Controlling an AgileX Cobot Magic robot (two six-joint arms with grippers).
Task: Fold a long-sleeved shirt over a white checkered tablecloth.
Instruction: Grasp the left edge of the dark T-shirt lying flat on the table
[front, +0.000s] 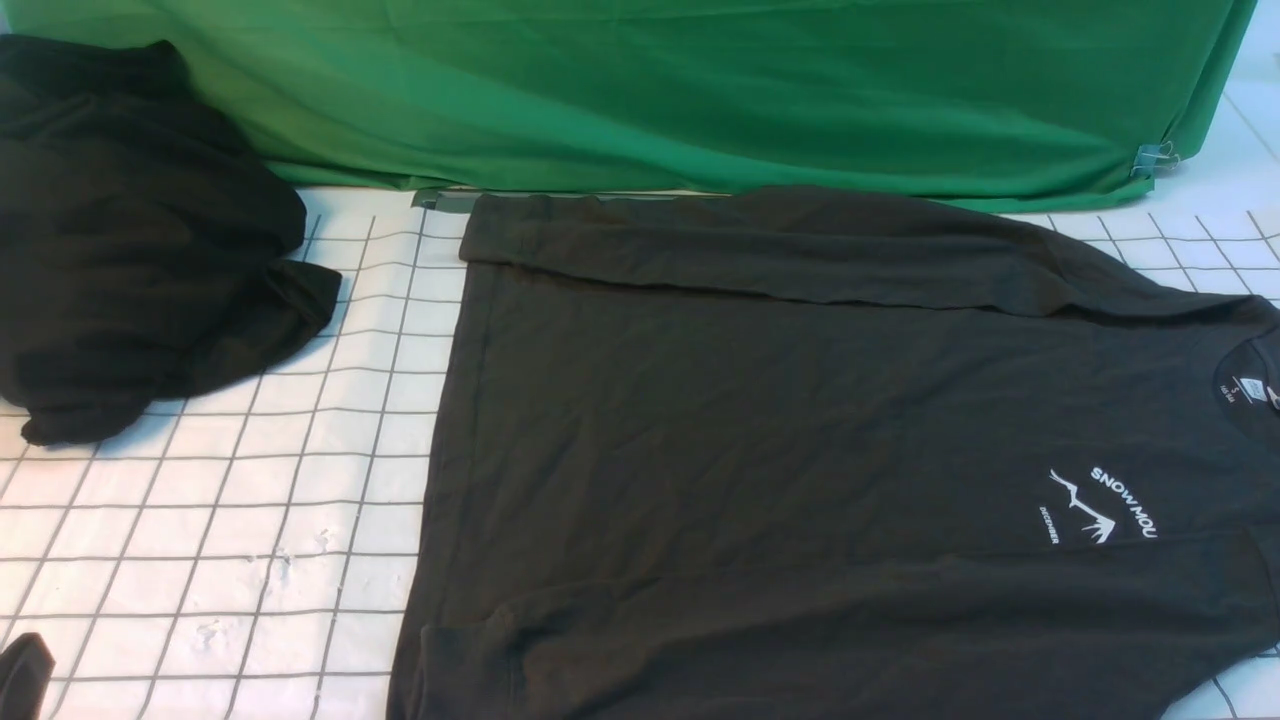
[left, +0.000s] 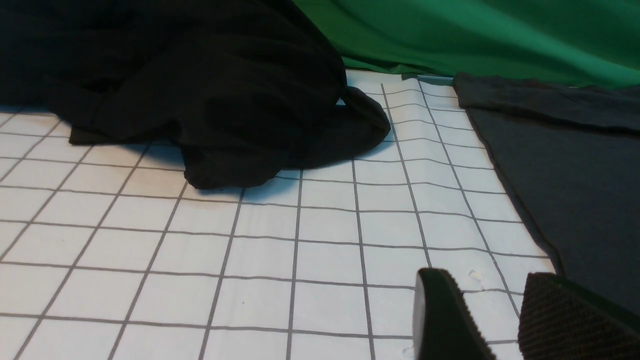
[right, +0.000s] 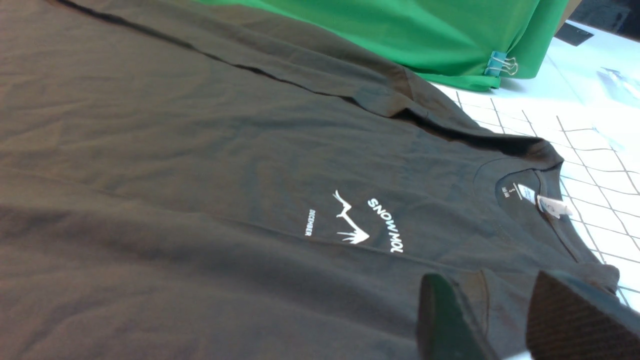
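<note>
The long-sleeved shirt (front: 800, 450) lies flat on the white checkered tablecloth (front: 250, 520), collar to the right and hem to the left. Its far sleeve is folded along the top edge, and the white "SNOW MOU" print (front: 1105, 505) faces up. My left gripper (left: 484, 280) hovers open over bare tablecloth (left: 250, 250), just left of the shirt's hem (left: 565, 190). One of its dark fingertips (front: 22, 675) shows in the front view's lower left corner. Near the collar, my right gripper (right: 490, 280) hangs open over the shirt (right: 200, 175), holding nothing.
A shapeless black heap of cloth (front: 130, 230) lies at the back left, also in the left wrist view (left: 175, 75). A green fabric backdrop (front: 700, 90) closes the far side, pinned by a binder clip (front: 1150, 158) at its right end.
</note>
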